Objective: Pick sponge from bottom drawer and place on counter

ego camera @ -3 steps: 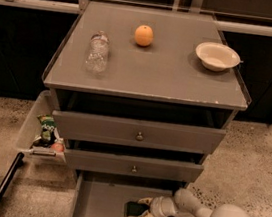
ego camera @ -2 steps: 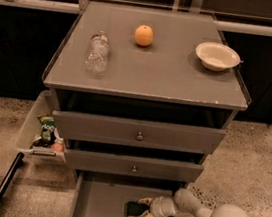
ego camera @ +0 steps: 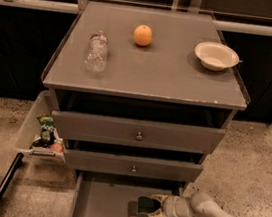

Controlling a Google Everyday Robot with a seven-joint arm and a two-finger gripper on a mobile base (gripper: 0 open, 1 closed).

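Inside the bottom drawer (ego camera: pixel 106 212), close to its right wall, our gripper (ego camera: pixel 155 207) pinches the sponge (ego camera: pixel 145 205); bare floor stretches leftward. Above the drawer, the worktop (ego camera: pixel 150 77) lies open before bottle (ego camera: pixel 97 53), orange (ego camera: pixel 142 35) and bowl (ego camera: pixel 216 56).

You have no text, brand or number to read here; the green snack packet (ego camera: pixel 46 127) in the pale side bin (ego camera: pixel 26 128) carries print you cannot make out. The cream gripper (ego camera: pixel 156 207) sits in the wide grey bottom drawer (ego camera: pixel 106 210), towards its right.
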